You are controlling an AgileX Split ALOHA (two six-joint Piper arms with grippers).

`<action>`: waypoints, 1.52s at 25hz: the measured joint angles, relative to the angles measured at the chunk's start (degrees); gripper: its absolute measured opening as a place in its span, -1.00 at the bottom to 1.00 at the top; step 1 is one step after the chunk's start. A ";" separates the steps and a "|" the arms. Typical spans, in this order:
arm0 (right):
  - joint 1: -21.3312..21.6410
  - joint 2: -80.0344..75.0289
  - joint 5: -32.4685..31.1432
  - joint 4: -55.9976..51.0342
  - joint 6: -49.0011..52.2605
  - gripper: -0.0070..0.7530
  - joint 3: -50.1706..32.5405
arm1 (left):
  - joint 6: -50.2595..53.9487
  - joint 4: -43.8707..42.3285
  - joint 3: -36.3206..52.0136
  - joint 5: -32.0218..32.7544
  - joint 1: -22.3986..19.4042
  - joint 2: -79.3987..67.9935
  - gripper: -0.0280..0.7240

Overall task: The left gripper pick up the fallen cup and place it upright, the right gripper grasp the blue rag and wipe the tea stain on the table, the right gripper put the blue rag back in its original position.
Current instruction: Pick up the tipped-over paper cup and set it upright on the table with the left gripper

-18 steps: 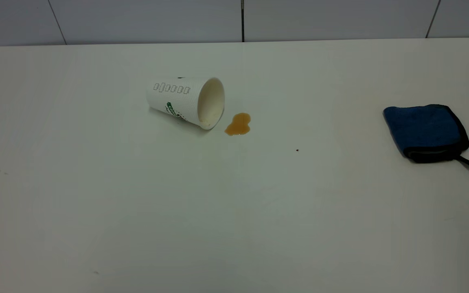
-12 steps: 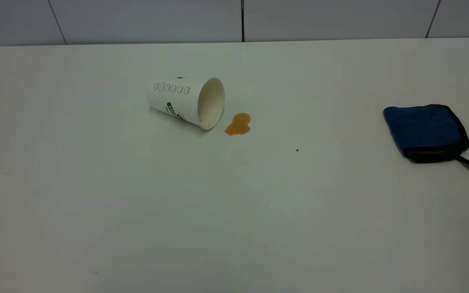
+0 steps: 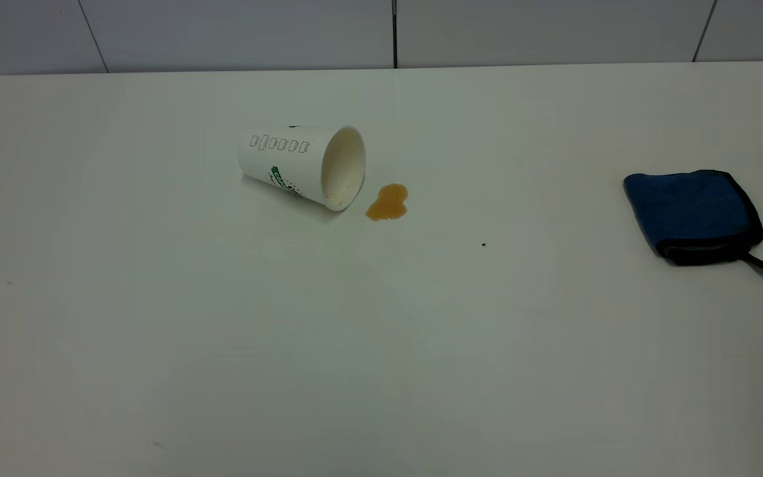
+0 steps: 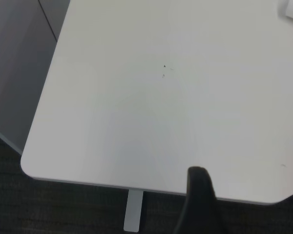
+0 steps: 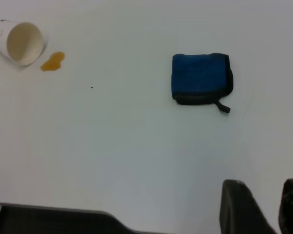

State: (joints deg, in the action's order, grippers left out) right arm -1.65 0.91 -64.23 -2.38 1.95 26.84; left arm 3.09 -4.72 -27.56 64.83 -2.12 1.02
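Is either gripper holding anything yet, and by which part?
Nothing is held. The white paper cup lies on its side on the white table and the folded blue rag sits untouched, with no gripper near either.

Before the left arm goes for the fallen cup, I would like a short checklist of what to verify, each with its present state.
1. The cup lies on its side on the table, mouth toward the tea stain: ok, ready to be grasped.
2. Nothing stands around the cup to block an approach: ok.
3. The tea stain is just beside the cup's rim, apart from it: ok, but avoid dragging the cup through it.
4. The blue rag sits folded, far to the right of the stain: ok.
5. Left gripper open: ok.
6. Right gripper open and away from the rag: ok.
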 joint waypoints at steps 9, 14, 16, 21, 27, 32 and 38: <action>0.00 0.00 0.00 0.00 0.00 -0.35 0.00 | 0.00 0.00 0.00 0.00 0.00 0.00 0.58; 0.00 0.00 0.00 0.00 0.00 -0.35 0.00 | 0.00 0.00 0.00 -0.04 0.00 0.00 0.58; 0.00 0.00 0.00 0.00 0.00 -0.35 0.00 | 0.00 0.00 0.00 -0.04 0.00 0.00 0.58; 0.00 0.00 0.00 0.00 0.00 -0.35 0.00 | -1.93 0.00 -0.95 -2.58 0.00 -0.07 0.58; 0.00 0.00 0.00 0.00 0.00 -0.35 0.00 | -3.73 -0.05 -4.29 -11.21 0.00 -11.60 0.58; 0.00 0.00 0.00 0.00 0.00 -0.35 0.00 | -7.57 0.05 -6.39 -18.53 0.00 -28.23 0.60; 0.00 0.00 0.00 0.00 0.00 -0.35 0.00 | -15.05 5.59 -10.02 -28.84 1.66 -44.61 0.65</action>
State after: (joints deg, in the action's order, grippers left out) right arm -1.65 0.91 -64.23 -2.38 1.95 26.84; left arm -11.96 0.87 -37.57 35.98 -0.46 -43.59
